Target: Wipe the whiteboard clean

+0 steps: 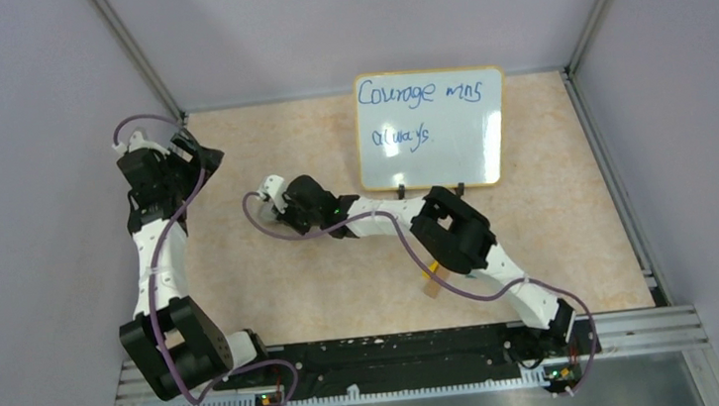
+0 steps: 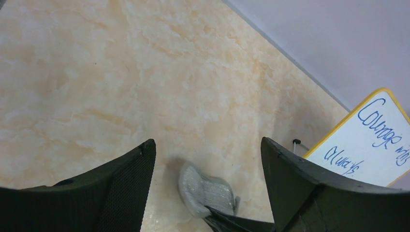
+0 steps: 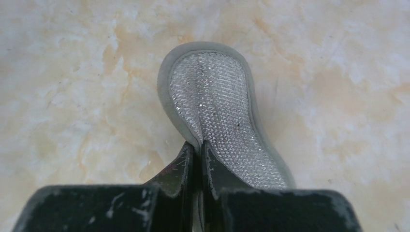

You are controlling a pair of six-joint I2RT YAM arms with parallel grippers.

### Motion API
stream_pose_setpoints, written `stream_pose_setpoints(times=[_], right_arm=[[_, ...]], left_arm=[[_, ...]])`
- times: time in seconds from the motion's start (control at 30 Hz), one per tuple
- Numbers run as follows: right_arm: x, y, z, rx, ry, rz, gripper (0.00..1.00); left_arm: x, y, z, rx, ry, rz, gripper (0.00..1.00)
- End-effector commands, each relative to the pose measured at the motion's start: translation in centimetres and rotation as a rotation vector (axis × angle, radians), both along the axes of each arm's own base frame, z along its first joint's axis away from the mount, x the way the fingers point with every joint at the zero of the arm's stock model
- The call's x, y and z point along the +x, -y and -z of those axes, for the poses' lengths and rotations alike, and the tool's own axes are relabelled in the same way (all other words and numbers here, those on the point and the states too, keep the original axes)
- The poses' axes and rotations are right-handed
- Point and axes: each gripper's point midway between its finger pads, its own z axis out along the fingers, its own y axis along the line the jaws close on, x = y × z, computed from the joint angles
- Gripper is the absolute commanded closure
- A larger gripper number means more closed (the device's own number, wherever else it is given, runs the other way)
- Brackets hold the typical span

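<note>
The whiteboard (image 1: 431,128) stands upright at the back of the table on black clip feet, with a yellow-orange frame and blue handwriting; its corner (image 2: 372,145) also shows in the left wrist view. My right gripper (image 3: 198,147) is shut on the edge of a grey mesh cloth (image 3: 212,96), which lies low over the marbled table. In the top view the right gripper (image 1: 281,206) sits left of the board's lower corner. My left gripper (image 2: 208,141) is open and holds nothing, looking down at the cloth (image 2: 205,191). It hangs at the table's back left (image 1: 200,157).
Grey walls and metal corner posts (image 1: 137,55) close in the table on three sides. A small tan strip (image 1: 433,283) lies under the right arm's forearm. Purple cables (image 1: 279,233) loop off both arms. The metal rail (image 1: 400,353) holds the arm bases.
</note>
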Motion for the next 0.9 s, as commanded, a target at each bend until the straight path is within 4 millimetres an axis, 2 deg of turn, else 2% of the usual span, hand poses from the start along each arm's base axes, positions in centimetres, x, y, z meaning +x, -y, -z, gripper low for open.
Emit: stream_pose_setpoints(times=[0.0, 0.1, 0.2, 0.3, 0.37, 0.43, 0.57, 0.73, 0.87], right_arm=[[-0.2, 0.9, -13.4, 0.334, 0.141, 0.074, 1.00], [-0.4, 4.3, -15.8, 0.377, 0.188, 0.154, 1.00], [-0.1, 8.3, -18.5, 0.450, 0.192, 0.251, 1.00], [0.3, 12.9, -21.7, 0.542, 0.213, 0.374, 1.00], [0.9, 16.0, -22.4, 0.557, 0.234, 0.495, 1.00], [1.1, 19.5, -22.9, 0.559, 0.264, 0.610, 1.00], [2.0, 25.9, -22.2, 0.527, 0.315, 0.815, 1.00], [3.4, 32.6, -20.9, 0.487, 0.346, 0.999, 1.00], [3.9, 36.8, -20.5, 0.471, 0.381, 1.105, 1.00]], left_arm=[[1.0, 0.9, -1.6, 0.049, 0.161, 0.103, 0.17], [1.2, 2.8, -2.6, 0.023, 0.234, 0.215, 0.16], [1.6, 5.8, -3.5, 0.026, 0.284, 0.346, 0.13], [2.0, 10.2, -4.1, 0.076, 0.298, 0.458, 0.11], [1.9, 14.0, -4.4, 0.079, 0.339, 0.542, 0.11], [1.9, 16.7, -4.3, 0.056, 0.421, 0.582, 0.10], [2.3, 21.4, -2.5, 0.013, 0.510, 0.674, 0.16], [4.2, 24.0, -0.7, 0.021, 0.541, 0.727, 0.16], [6.1, 26.1, 1.6, -0.030, 0.533, 0.764, 0.16]])
